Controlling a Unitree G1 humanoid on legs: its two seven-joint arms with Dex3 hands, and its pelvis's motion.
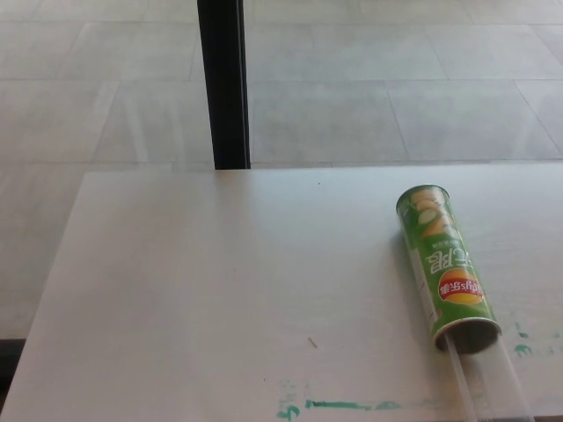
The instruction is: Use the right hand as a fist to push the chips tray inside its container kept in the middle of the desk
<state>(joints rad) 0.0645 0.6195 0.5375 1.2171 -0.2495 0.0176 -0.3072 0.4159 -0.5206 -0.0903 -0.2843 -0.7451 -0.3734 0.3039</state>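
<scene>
A green chips can (444, 264) lies on its side on the right part of the white desk (220, 290), its open mouth toward the near edge. A clear plastic tray (488, 382) sticks out of that mouth and runs down to the bottom edge of the picture. Neither of my hands shows in the head view.
Green paint marks (343, 405) streak the desk near its front edge, and more spot the right side (522, 350). A black post (224, 83) stands behind the desk on the tiled floor (396, 79).
</scene>
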